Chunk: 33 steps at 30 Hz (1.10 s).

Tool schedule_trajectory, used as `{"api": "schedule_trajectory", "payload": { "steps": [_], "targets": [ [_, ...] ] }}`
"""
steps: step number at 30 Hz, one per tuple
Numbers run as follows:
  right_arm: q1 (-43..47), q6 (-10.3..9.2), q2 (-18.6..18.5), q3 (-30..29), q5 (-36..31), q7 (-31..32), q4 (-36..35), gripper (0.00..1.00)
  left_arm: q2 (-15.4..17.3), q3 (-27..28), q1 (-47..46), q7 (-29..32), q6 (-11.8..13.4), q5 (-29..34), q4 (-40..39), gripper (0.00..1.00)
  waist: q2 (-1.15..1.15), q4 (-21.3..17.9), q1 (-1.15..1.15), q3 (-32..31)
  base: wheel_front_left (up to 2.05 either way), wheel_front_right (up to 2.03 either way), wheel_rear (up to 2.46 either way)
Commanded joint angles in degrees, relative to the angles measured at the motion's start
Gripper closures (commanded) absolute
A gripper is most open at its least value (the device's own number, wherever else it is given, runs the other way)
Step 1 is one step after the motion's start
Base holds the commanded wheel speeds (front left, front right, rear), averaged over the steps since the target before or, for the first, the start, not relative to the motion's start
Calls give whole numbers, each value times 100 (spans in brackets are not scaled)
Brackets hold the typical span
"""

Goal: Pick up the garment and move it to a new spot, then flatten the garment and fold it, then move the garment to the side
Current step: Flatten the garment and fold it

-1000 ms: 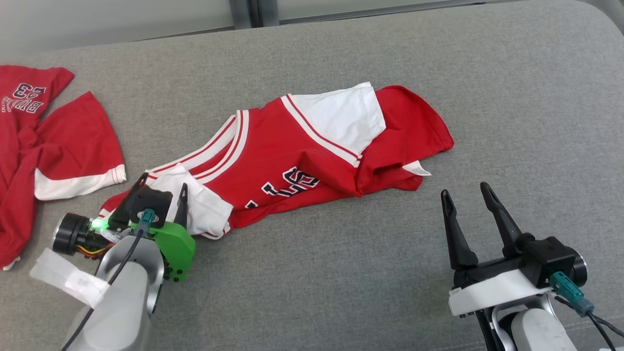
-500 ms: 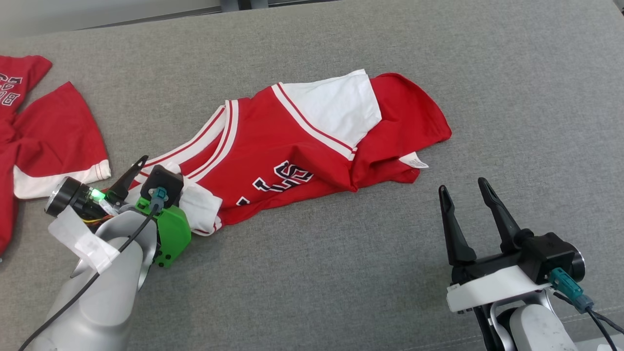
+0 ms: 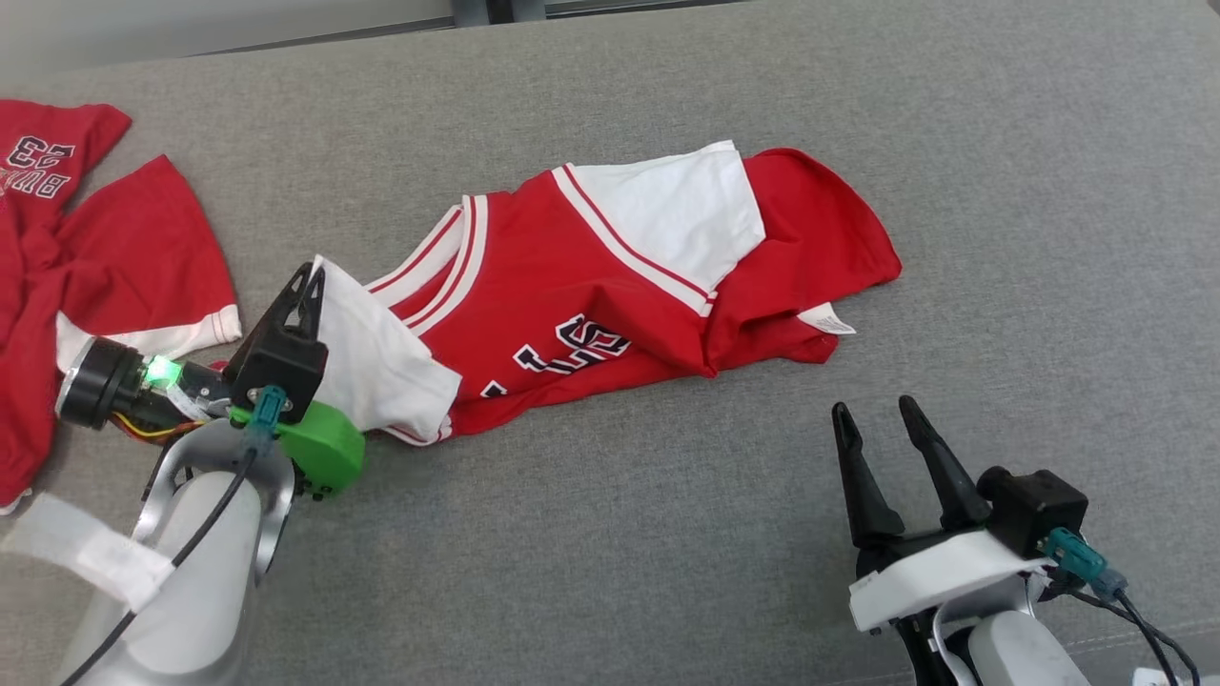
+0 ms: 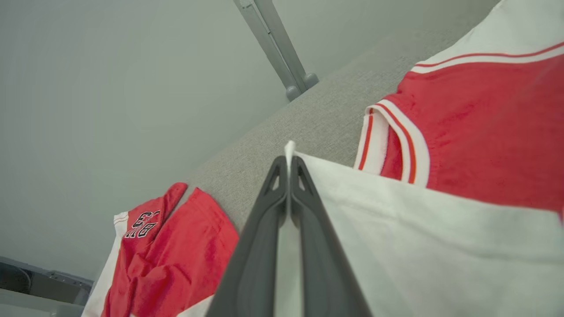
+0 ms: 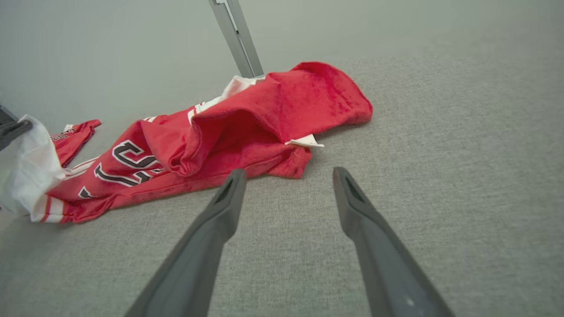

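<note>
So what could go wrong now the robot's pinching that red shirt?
1. The left pincer holds only the edge of the white sleeve, so the jersey might slip out.
2. The right pincer is open and apart from it, so a lift could leave it dangling and bunched.
3. The other red shirt lies near the left arm and could get dragged.

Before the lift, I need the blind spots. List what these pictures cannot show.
Head view: folds in the jersey cover part of its dark lettering.
Head view: the second red garment is cut off by the left edge.
Left wrist view: the shut left tool hides how much white sleeve it pinches.
</note>
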Motion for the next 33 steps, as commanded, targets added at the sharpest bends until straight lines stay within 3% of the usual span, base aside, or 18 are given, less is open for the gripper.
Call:
{"api": "schedule_trajectory", "payload": {
  "steps": [1,8,18,20,21,22,33],
  "targets": [
    [-204,-4,-23,16,79,-1,171,0,48,74,138,-155,71,-109,-227,100,0,135,0,-12,0,0,0],
    [-947,-5,-162,184,789,-1,1275,0,149,244,515,-570,258,-309,-1101,100,0,451,0,43,0,0,0],
    [-1563,-2,-681,569,1785,0,2185,1,218,210,496,-614,351,-300,-1258,100,0,647,0,97,0,0,0],
    [-1581,-2,-752,750,1904,1,2226,53,237,223,497,-609,363,-314,-1251,100,0,653,0,92,0,0,0],
    [-1578,-2,-785,830,1952,1,2217,63,250,233,492,-609,375,-333,-1244,100,0,651,0,91,0,0,0],
    [-1578,-2,-812,875,1968,1,2207,100,257,240,491,-609,385,-346,-1240,100,0,648,0,89,0,0,0],
    [-1259,-2,-1106,603,1552,0,1011,100,401,333,394,-723,454,-449,-1592,100,0,516,0,6,0,0,0]
  ]
}}
